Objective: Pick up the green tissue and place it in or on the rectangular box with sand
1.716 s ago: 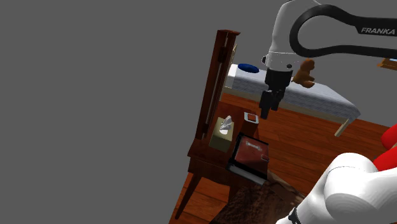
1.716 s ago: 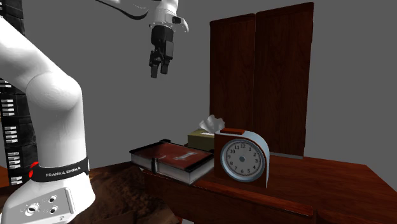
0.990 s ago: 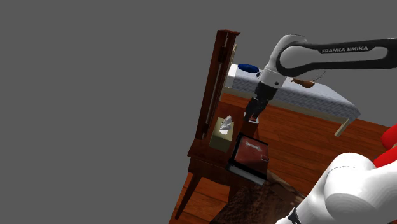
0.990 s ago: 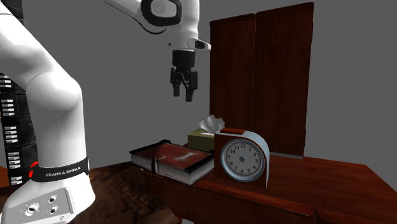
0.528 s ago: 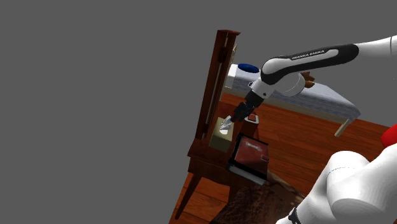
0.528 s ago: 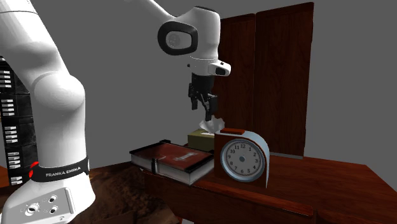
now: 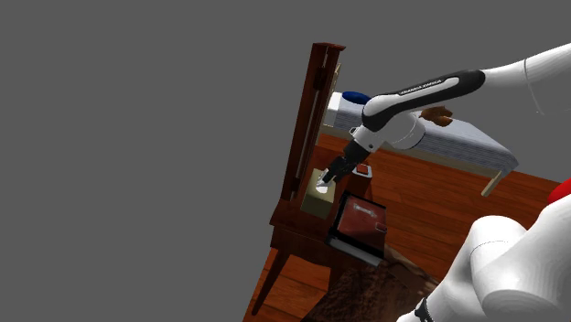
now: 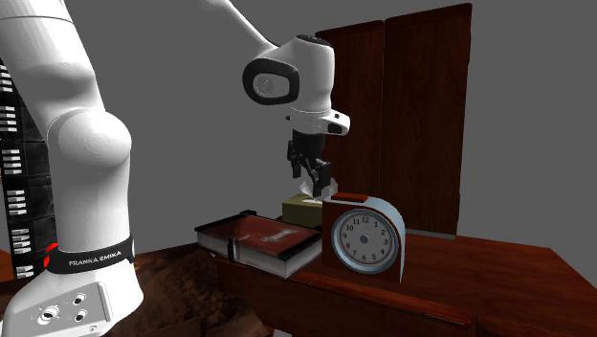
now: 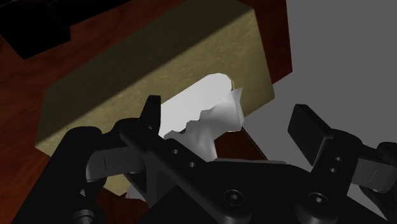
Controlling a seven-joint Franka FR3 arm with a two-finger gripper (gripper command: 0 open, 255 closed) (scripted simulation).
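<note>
An olive-green tissue box stands on the dark wooden table, with a white tissue sticking up from its top. My black gripper has come down onto that tissue and is open. In the wrist view the tissue rises between the two fingers, close to one fingertip, while the other stands well apart from it. Nothing is clasped.
A dark red book lies on the table next to the tissue box. A wooden clock stands in front of the box in the second exterior view. Tall wooden panels rise behind the table. A bed stands beyond.
The arm has swung from high over the book down and towards the tissue box, bringing the gripper onto the tissue. The fingers have stayed open.
</note>
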